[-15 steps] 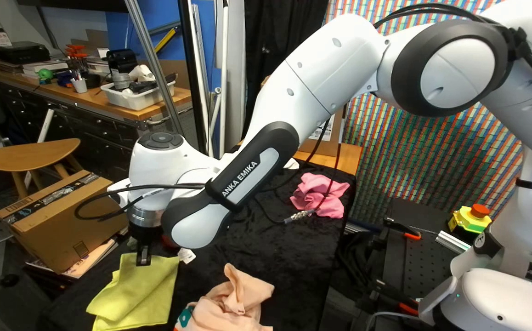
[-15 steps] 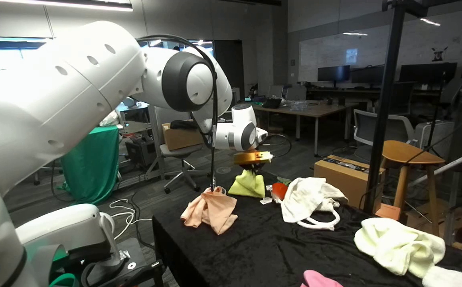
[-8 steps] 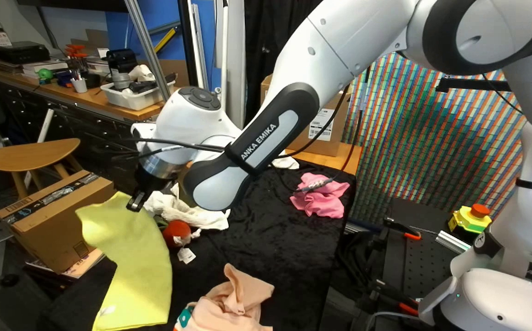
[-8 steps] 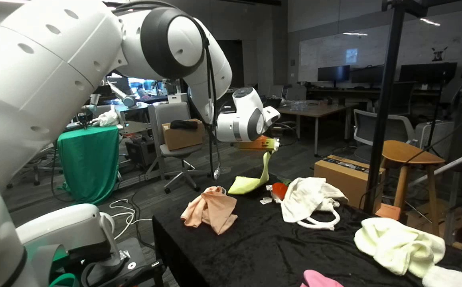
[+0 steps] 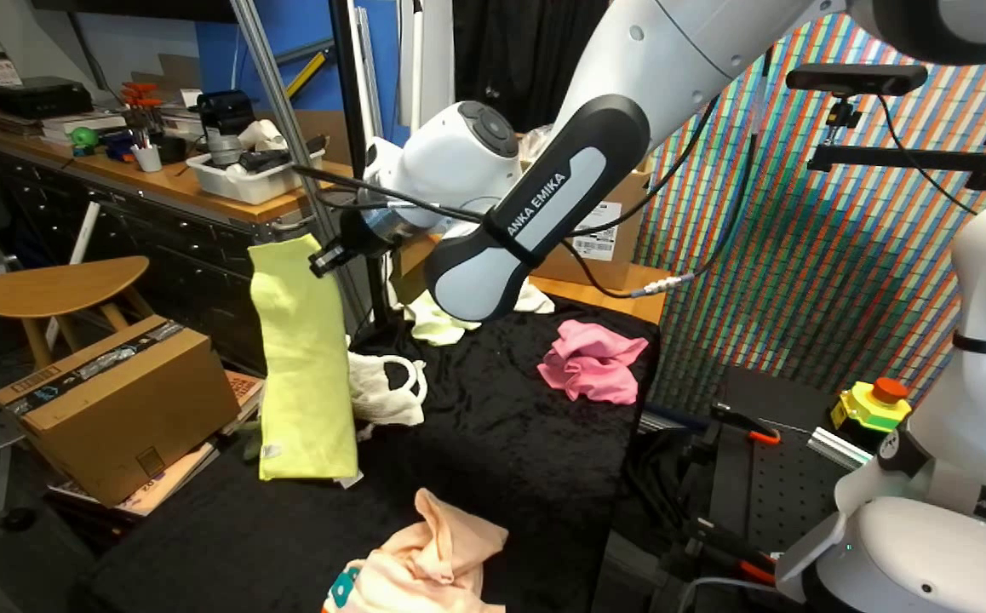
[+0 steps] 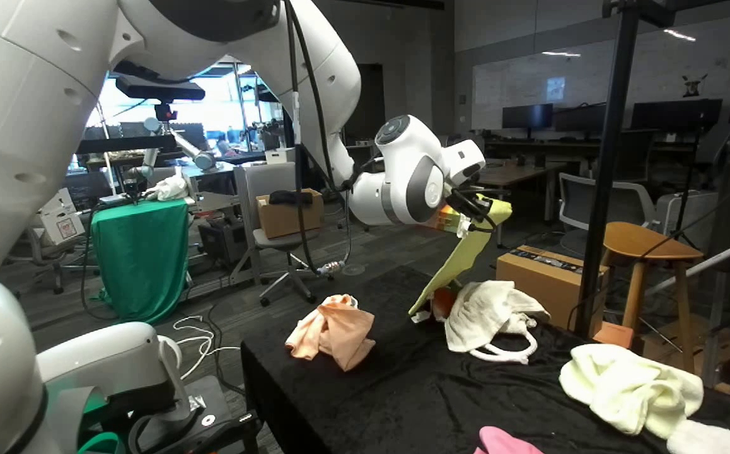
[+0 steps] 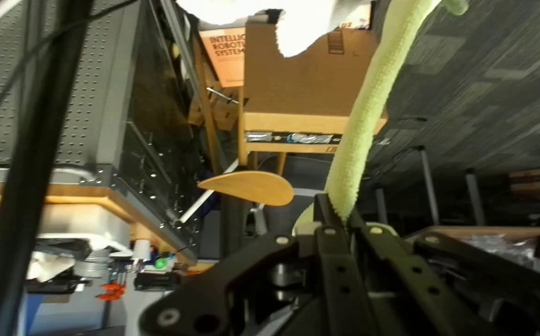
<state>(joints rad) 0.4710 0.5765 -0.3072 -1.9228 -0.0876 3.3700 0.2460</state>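
Arm (image 5: 672, 68) bent and extended; wrist (image 5: 459, 166) tilted; hand (image 5: 318, 265) slanting down and outward, 2 fingers (image 7: 333, 247) pinched tight.

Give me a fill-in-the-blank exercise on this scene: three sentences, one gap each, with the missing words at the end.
Of the pink cloth and the yellow-green cloth, the gripper holds the ____ one.
In both exterior views, the crumpled peach cloth lies on a table cover whose color is ____.
In an exterior view, the round button on top of the yellow housing is ____.

Missing words: yellow-green; black; red.
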